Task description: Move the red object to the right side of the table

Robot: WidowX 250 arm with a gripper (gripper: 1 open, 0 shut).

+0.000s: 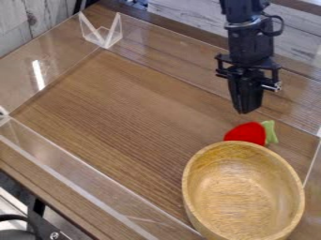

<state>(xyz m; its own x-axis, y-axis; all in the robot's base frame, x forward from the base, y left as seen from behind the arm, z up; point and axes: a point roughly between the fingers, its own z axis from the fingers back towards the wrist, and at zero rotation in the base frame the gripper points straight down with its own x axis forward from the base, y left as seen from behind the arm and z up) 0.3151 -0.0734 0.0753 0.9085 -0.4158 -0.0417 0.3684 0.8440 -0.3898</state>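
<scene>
While I watch through the single overhead camera, the claw [249, 105] hangs above the worktop [126, 112] with its fingers drawn nearly together, a thin gap at most between the tips, and nothing between them. I read it as empty and almost clenched; whether the tips actually meet, I cannot tell.

The red strawberry toy [250, 133] lies on the wood just below the claw in the picture, apart from it, with its green leafy tip pointing toward the right acrylic wall [307, 141]. It sits close beside the rim of the round wooden bowl [242, 197], possibly touching it. That already looks like the right side of the worktop to me, so my judgement is that the placement is done or close to it.

The risks as I see them:
- If I bring the claw down again with the fingers this narrow, they would likely land on top of the rounded toy and squirt it sideways, toward the bowl or against the wall.
- The toy is round, so a nudge from a passing finger could roll it back toward the middle.
- The clear wall stands near the arm's right, and a careless sideways retreat could clip it.

I would lift straight up first.
</scene>
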